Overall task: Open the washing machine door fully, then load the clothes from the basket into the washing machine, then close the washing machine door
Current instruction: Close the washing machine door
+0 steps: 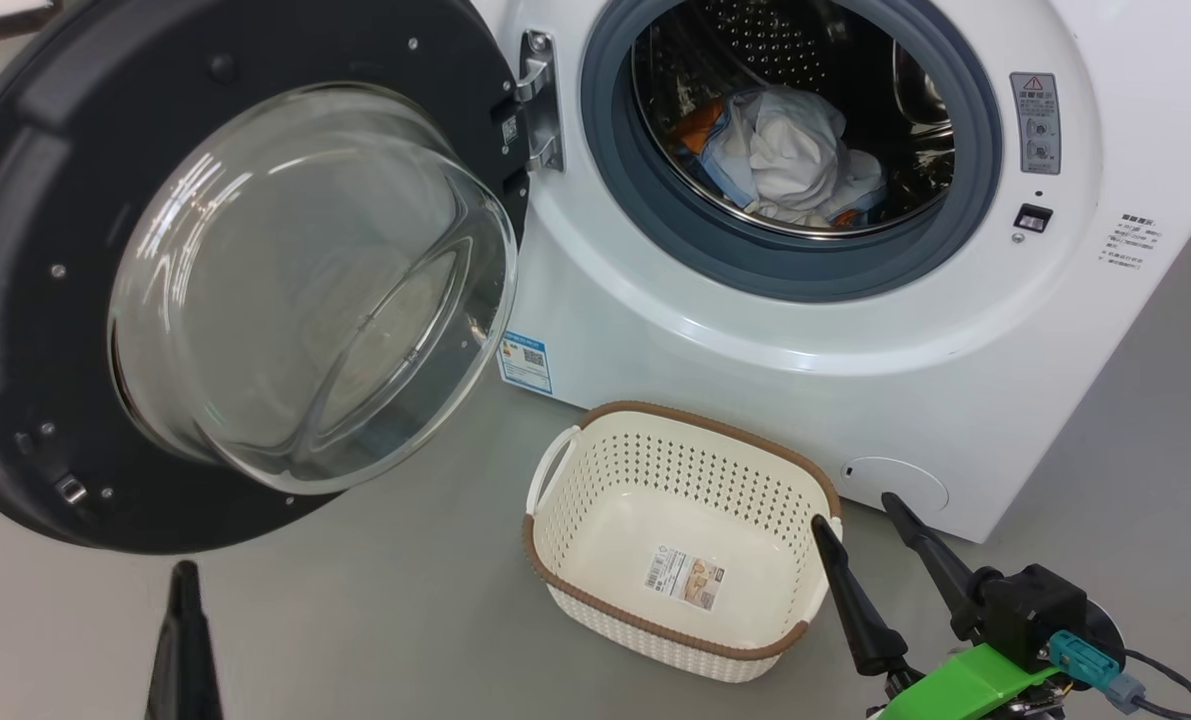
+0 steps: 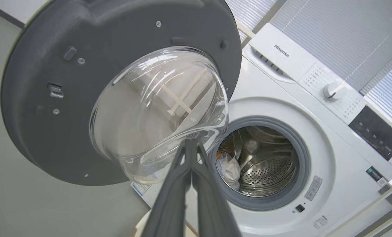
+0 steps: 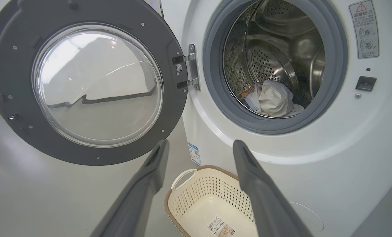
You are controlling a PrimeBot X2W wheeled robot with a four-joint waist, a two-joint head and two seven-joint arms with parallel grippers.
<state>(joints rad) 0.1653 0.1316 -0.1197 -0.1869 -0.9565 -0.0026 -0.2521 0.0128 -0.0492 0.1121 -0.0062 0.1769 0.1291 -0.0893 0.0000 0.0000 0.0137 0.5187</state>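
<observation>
The left jaws are pressed together, the right jaws spread wide beside the cream perforated plastic basket (image 1: 655,470) on the grey floor (image 1: 405,610), beyond it the black-rimmed round glass door (image 1: 15,300) hangs open and pale blue-and-white clothes (image 1: 785,150) lie in the steel drum (image 1: 755,40) of the white boxy washing machine (image 1: 755,350).

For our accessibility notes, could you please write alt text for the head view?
The washing machine has its door wide open at left and the clothes bundled in the drum. The basket sits before it, bare but for a label; the open right gripper is beside it, the shut left gripper at lower left.
</observation>
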